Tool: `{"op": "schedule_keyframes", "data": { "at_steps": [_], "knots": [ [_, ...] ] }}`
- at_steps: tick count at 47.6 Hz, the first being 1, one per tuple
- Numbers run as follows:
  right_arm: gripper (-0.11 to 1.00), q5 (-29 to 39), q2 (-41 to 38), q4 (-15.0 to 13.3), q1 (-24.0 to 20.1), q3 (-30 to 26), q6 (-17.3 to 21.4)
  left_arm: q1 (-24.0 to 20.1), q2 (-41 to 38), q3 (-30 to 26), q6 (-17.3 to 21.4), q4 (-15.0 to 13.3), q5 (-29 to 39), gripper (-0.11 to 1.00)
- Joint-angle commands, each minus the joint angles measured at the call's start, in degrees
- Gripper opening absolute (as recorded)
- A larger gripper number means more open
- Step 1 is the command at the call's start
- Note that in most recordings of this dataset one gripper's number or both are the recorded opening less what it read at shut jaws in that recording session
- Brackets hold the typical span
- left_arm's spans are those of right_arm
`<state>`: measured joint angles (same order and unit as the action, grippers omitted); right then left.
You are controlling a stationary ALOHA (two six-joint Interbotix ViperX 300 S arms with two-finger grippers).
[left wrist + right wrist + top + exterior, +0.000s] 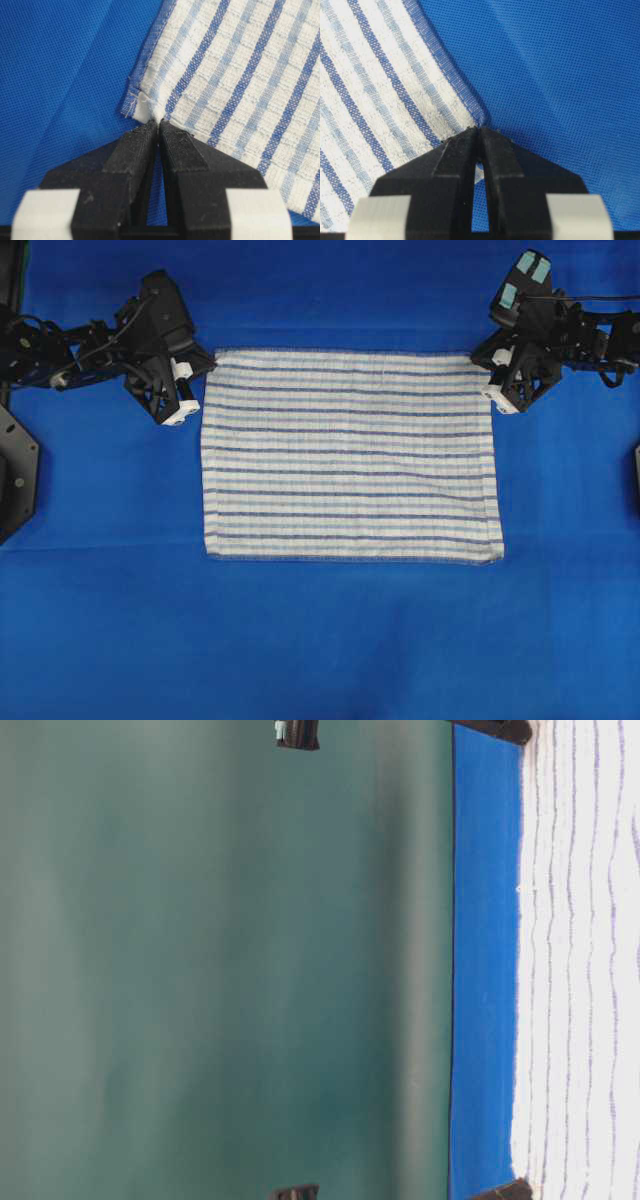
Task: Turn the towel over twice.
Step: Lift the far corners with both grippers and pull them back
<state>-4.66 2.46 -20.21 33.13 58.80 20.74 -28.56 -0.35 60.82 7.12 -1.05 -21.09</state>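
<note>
Towel (350, 455), one, striped white and blue, lies flat at the centre of the blue sheet (320, 640) covering the counter. Left gripper (159, 122) has its fingers (135, 147) pinched on the towel's far-left corner. Right gripper (479, 129) has its fingers pinched on the far-right corner.

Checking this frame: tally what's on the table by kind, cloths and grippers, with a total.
Striped towel: 1
Plain blue sheet: 1
Grippers: 2, the left gripper shut on one far corner of the towel, the right gripper shut on the other far corner
Total: 4
</note>
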Motion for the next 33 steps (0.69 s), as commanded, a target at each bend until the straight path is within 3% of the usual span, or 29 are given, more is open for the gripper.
{"op": "schedule_keyframes", "data": {
  "at_steps": [1, 22, 33],
  "knots": [
    [0.05, 0.09, 1.49, -0.09, 0.79, -0.79, -0.18, -0.53, 2.64, -1.41, 0.09, -0.09, 0.0, 0.02],
    [0.05, 1.41, 7.82, -0.18, 9.4, -4.66, -4.66, -7.12, 10.02, -7.12, 1.49, -0.09, 5.45, 0.02],
    [0.05, 4.31, 8.7, -0.18, 12.48, -10.2, -8.09, -10.02, 10.9, -11.07, 5.27, 0.0, 5.54, 0.02]
  ]
}}
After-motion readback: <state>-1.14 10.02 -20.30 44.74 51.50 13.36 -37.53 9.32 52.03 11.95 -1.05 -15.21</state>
